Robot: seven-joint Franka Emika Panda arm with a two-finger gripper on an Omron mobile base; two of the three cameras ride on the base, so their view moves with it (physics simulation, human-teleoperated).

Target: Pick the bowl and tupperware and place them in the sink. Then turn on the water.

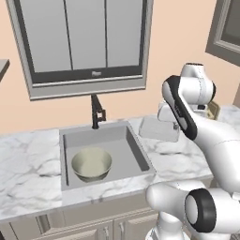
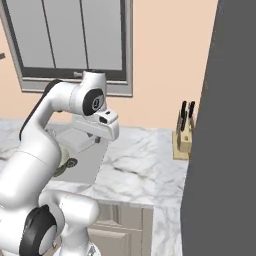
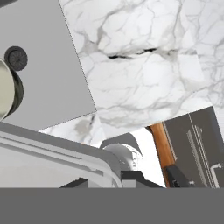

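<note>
Your fingers grip the tupperware (image 1: 159, 129) at mid-right; the bowl (image 1: 92, 164) sits lower left, leaving sink (image 1: 133, 145) room right.

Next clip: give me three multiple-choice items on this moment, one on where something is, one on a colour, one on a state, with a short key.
1. Where is the bowl?
A. Inside the sink
B. On the counter right of the sink
C. Beside the knife block

2. What colour is the faucet?
A. Chrome
B. Black
C. White

3. What state is the tupperware in?
A. Lying in the sink basin
B. Held off the counter by the shut gripper
C. Stacked inside the bowl

Key:
1. A, the left base view shows it upright on the basin floor.
2. B, it stands dark at the sink's back edge.
3. B, the left base view shows it raised at the hand, right of the sink.
</note>
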